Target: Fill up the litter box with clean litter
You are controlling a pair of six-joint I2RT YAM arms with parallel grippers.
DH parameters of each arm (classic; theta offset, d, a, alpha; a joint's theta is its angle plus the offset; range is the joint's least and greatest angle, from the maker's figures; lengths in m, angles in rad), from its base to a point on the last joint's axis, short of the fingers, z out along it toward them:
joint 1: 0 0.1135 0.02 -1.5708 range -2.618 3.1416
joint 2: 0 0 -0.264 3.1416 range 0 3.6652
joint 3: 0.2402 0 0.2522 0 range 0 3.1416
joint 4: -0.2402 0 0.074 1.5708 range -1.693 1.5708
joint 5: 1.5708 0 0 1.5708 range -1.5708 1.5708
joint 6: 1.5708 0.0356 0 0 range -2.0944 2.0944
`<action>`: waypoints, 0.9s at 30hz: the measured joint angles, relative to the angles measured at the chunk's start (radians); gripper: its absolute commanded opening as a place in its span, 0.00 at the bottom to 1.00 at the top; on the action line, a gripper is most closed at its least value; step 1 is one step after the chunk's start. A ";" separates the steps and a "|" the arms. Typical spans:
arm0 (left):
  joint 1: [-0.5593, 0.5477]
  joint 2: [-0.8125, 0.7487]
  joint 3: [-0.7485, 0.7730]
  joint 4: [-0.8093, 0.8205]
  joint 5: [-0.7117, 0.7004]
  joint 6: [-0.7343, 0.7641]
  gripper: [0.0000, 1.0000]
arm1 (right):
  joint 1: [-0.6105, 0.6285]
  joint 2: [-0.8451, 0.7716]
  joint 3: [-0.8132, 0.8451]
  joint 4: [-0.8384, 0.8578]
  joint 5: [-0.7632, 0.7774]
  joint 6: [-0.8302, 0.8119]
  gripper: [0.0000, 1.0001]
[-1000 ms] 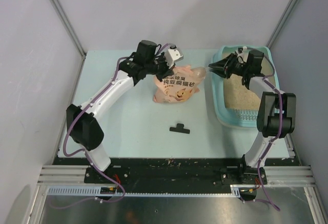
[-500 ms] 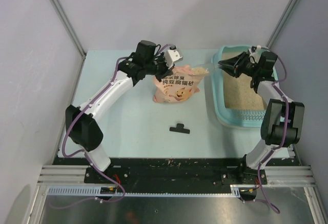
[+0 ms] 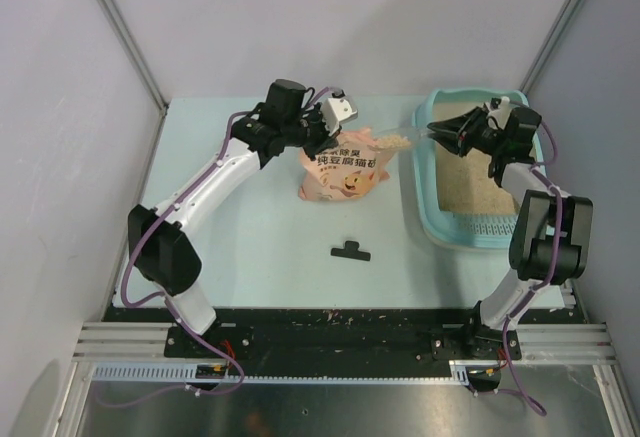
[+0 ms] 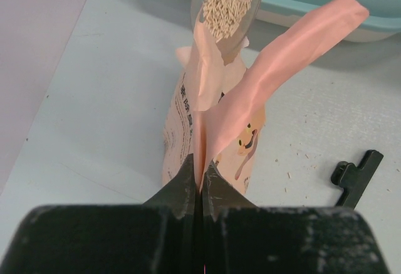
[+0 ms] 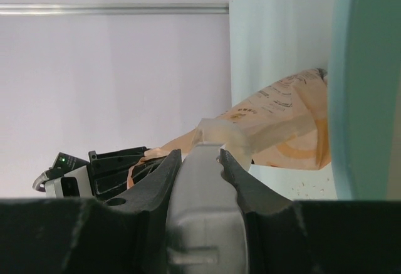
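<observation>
Surface: pale mint table, matte, with a few loose specks on it. Room: plain grey-lilac walls on three sides, with metal posts at the far corners.

Task item: the litter box is a teal tray with rounded corners and a raised rim, sitting at the table's far right. Its perforated ledge is at the near short end. The clean litter lies as a beige layer over the box floor. A peach-pink bag stands just left of the box with its mouth open toward it. A small black part lies alone, left of the box and nearer the front.

Right arm: the right gripper is at a narrow gap, jaws clamped on the handle of a clear scoop. The scoop bowl hangs between the bag mouth and the box's left rim, outside the box, loaded with short beige pellets. Contact with the rim: cannot tell.

Left arm: the left gripper has its jaws fully together, pinching a flap of the bag's top edge on the side away from the box.
</observation>
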 measured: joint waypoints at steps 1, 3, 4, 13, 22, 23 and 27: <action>0.000 0.000 0.000 0.000 0.000 0.002 0.00 | -0.007 -0.001 0.000 0.002 -0.002 -0.001 0.00; 0.000 0.000 0.000 0.000 -0.002 0.008 0.00 | -0.031 -0.007 0.000 -0.003 -0.004 -0.005 0.00; 0.000 0.000 0.000 0.000 -0.003 0.009 0.00 | -0.045 -0.016 0.000 -0.014 -0.004 -0.013 0.00; 0.001 0.003 0.005 -0.001 0.000 0.018 0.00 | -0.220 -0.126 0.000 -0.114 0.004 -0.083 0.00; 0.002 0.032 0.044 -0.011 0.018 0.014 0.00 | -0.424 -0.251 0.000 -0.265 0.066 -0.212 0.00; 0.003 0.034 0.047 -0.013 0.023 0.013 0.00 | -0.441 -0.265 0.000 -0.292 0.092 -0.241 0.00; 0.004 0.036 0.050 -0.018 0.035 0.004 0.00 | -0.457 -0.326 0.000 -0.427 0.234 -0.384 0.00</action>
